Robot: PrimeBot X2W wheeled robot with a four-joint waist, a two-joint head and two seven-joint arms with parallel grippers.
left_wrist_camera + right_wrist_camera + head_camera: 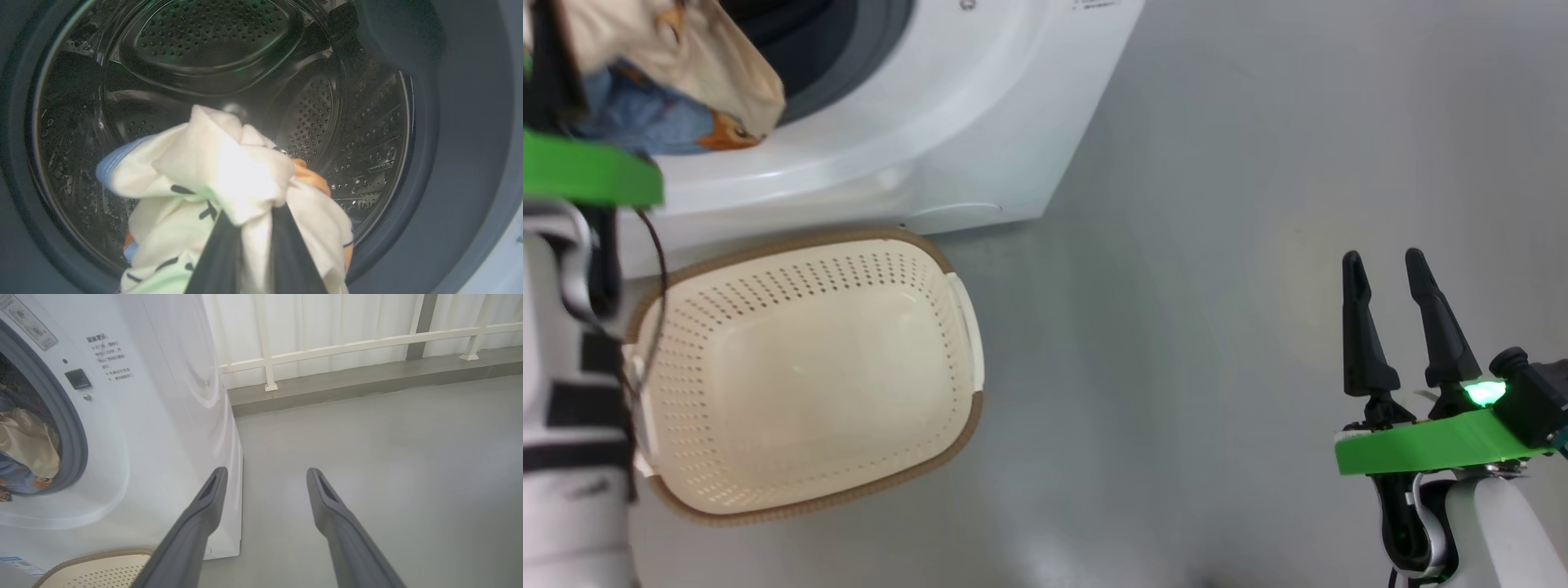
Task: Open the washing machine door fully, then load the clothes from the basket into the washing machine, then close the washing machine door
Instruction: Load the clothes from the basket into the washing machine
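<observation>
My left gripper is shut on the clothes, a cream-white and light blue bundle hanging at the mouth of the washing machine, in front of the perforated steel drum. In the head view the clothes hang at the opening's lower edge, at the top left. The basket sits on the floor below the machine with nothing in it. My right gripper stands open over bare floor at the lower right. The washing machine door is out of view.
Grey floor stretches to the right of the machine. In the right wrist view a white railing and a low kerb run along the far side, behind the washing machine. The basket's rim shows at the bottom left.
</observation>
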